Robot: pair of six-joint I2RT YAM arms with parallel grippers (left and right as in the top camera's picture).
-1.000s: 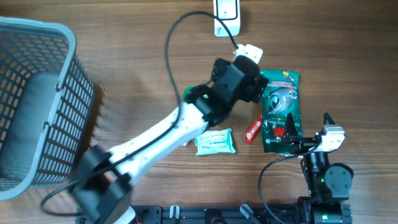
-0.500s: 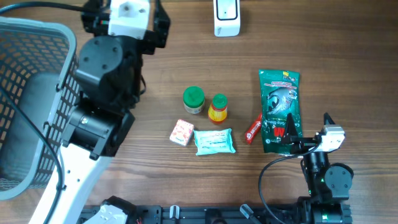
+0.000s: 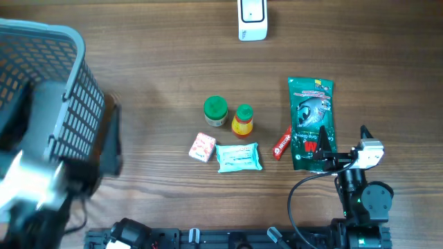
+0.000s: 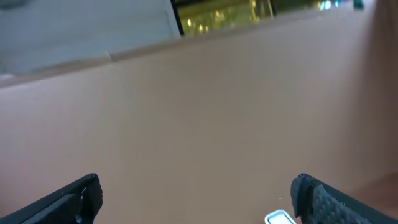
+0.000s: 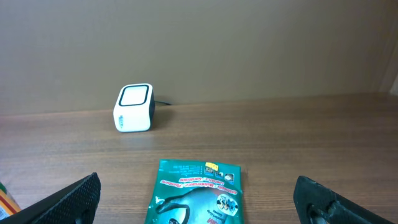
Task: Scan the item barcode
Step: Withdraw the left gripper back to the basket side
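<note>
Lying flat on the bench (image 3: 152, 62), the pouch (image 3: 311, 121) is untouched, its long side running away from the robot. Just left of the pouch's near end lies a red stick (image 3: 282, 143), at or almost at its edge. Further left of the pouch, an orange bottle (image 3: 242, 120) and a green-capped jar (image 3: 216, 111) stand upright side by side. Left of the pouch's near end, past the stick, a teal pack (image 3: 239, 157) and a pink packet (image 3: 201, 147) lie close together. The scanner (image 3: 252, 21) sits beyond the pouch's far end and to its left, well apart from it. A grey basket (image 3: 69, 83) stands far left of the pouch, at the bench's edge.

The right pincer (image 3: 343, 138) sits at the pouch's near right corner, released, jaws wide and grasping nothing. One finger overlaps the pouch in the overhead view. Its wrist view shows the pouch between the fingers, with the scanner further off. The left pincer (image 4: 196, 199) is likewise released and empty, its wrist view filled by a plain wall. The left arm (image 3: 41, 187) is a blur by the basket, far left of the pouch.
</note>
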